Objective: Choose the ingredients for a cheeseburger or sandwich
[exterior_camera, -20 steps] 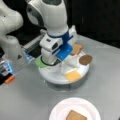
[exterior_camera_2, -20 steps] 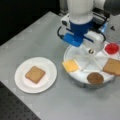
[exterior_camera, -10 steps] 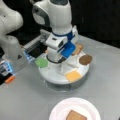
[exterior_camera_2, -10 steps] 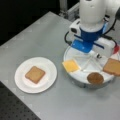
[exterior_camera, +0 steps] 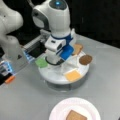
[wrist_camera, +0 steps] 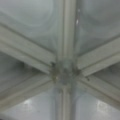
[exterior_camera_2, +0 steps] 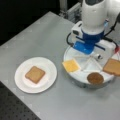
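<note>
while its fingers seem hidden, gripper [exterior_camera: 53, 61] hangs over tray [exterior_camera: 53, 76].

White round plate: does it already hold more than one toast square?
No. In a front view the white round plate carries a single tan-brown toast square, with nothing stacked on it.

Toast square [exterior_camera_2: 35, 74] flat on plate; cheese [exterior_camera_2: 71, 65], patty [exterior_camera_2: 95, 78], toast [exterior_camera_2: 113, 67] in tray.

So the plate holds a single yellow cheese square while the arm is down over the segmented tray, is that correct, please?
Not quite: the plate holds a single tan-brown toast square, as both front views show. The yellow cheese square lies in the segmented tray, over which the arm is indeed down.
</note>
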{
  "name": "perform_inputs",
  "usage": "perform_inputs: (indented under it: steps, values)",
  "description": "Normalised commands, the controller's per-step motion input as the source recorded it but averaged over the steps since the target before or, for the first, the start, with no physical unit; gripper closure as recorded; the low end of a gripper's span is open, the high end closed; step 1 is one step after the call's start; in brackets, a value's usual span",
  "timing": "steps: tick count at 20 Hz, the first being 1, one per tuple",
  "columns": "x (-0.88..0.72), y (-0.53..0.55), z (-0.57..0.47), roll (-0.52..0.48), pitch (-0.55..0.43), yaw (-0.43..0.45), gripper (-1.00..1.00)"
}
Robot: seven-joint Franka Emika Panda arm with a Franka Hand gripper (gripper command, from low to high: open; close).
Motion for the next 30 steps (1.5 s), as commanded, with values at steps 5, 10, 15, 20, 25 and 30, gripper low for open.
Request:
perform_inputs:
  steps: [5, 10, 15, 20, 25, 30]
  values:
    - [-0.16, 0.10, -0.17, -0.106, -0.177, -0.017, -1.00]
    - [-0.12, 0.09, -0.13, -0.079, -0.167, -0.033, -1.00]
    - [-0.12, 0.09, -0.15, -0.049, -0.167, -0.023, -1.00]
    - [-0.12, 0.10, -0.17, -0.045, -0.167, -0.021, -1.00]
    - [-0.10, 0.11, -0.16, -0.043, -0.157, -0.016, -1.00]
    - [-0.11, 0.10, -0.13, -0.049, -0.142, 0.013, -1.00]
